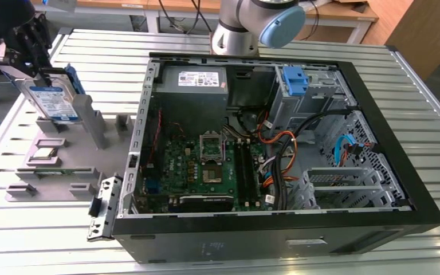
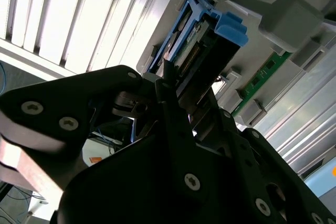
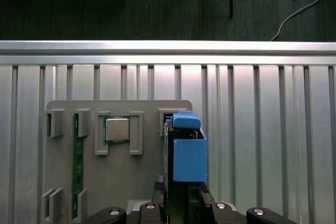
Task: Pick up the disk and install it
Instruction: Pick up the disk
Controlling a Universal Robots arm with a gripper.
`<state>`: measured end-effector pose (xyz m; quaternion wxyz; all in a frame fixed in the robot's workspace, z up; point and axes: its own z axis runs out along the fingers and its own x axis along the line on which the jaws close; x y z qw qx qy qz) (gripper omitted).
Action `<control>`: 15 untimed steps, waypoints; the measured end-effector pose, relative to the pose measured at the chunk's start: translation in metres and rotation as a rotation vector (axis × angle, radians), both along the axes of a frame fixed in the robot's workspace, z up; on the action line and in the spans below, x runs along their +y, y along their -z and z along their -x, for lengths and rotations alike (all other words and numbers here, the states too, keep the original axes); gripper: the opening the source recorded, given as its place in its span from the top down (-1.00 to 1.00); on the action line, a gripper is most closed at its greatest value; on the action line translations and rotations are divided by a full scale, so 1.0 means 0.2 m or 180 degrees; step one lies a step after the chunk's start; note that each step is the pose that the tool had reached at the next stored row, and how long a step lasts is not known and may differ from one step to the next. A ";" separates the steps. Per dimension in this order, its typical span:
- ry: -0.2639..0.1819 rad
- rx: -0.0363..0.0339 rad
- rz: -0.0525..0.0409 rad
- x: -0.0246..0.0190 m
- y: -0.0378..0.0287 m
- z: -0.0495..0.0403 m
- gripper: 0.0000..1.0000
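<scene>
The disk (image 1: 52,101), a silver drive with a blue-and-white label in a blue carrier, hangs tilted at the exterior view's far left. Its lower edge is close to an upright of the grey fixture (image 1: 67,157); I cannot tell whether they touch. My gripper (image 1: 46,73) is shut on its upper end. In the first wrist view the carrier's blue side and handle tab (image 3: 188,153) stand edge-on between my fingers (image 3: 157,195), over the fixture (image 3: 142,177). In the second wrist view the disk's connector end and blue tab (image 2: 223,30) stick out past my black fingers (image 2: 176,103).
The open computer case (image 1: 403,189) lies to the exterior view's right, with a motherboard (image 1: 212,166), a power supply (image 1: 193,80) and a blue bracket (image 1: 295,80) at the drive bay. The fixture also holds a processor (image 3: 116,128) and a green memory stick (image 3: 77,161). The arm's base (image 1: 239,34) stands behind the case.
</scene>
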<state>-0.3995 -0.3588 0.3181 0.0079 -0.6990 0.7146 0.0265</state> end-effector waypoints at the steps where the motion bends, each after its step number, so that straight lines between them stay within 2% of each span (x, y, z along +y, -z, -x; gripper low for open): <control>1: 0.0000 0.0000 0.0000 0.000 -0.001 0.000 0.30; 11: 0.0000 0.0000 0.0000 0.000 -0.007 0.000 0.30; 15: 0.0000 0.0000 0.0000 0.000 -0.028 0.000 0.30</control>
